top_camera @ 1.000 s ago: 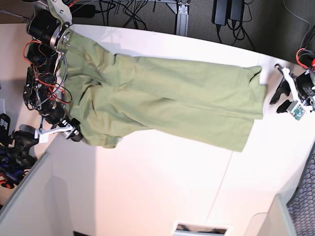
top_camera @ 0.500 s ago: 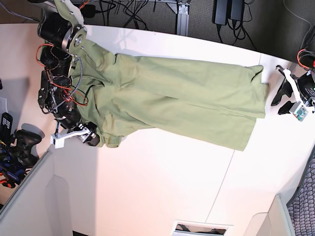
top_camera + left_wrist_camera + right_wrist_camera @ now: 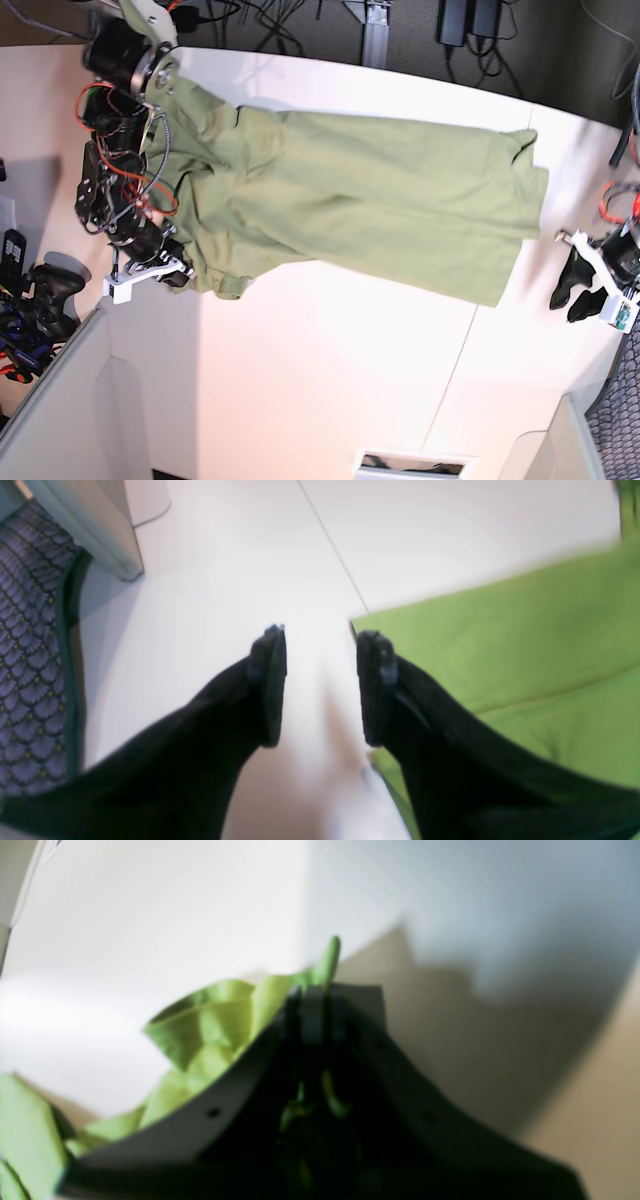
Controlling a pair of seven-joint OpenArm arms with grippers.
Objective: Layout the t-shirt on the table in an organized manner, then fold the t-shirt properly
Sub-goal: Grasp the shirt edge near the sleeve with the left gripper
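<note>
The olive-green t-shirt lies spread across the far half of the white table, with some wrinkles at its left end. My right gripper is shut on a sleeve edge at the shirt's lower left. The right wrist view shows the right gripper with green fabric pinched between its jaws. My left gripper is open and empty over bare table, beyond the shirt's right hem. In the left wrist view the left gripper has its jaws apart, with the shirt just to its right.
A thin dark seam crosses the table. Grey-white panels stand at the near left corner and near right corner. A patterned carpet lies beyond the table edge. Cables and a metal post are behind the table.
My left gripper has moved away from the shirt's right hem toward the near side of the table. My right gripper has shifted slightly rightward and closed on the sleeve.
</note>
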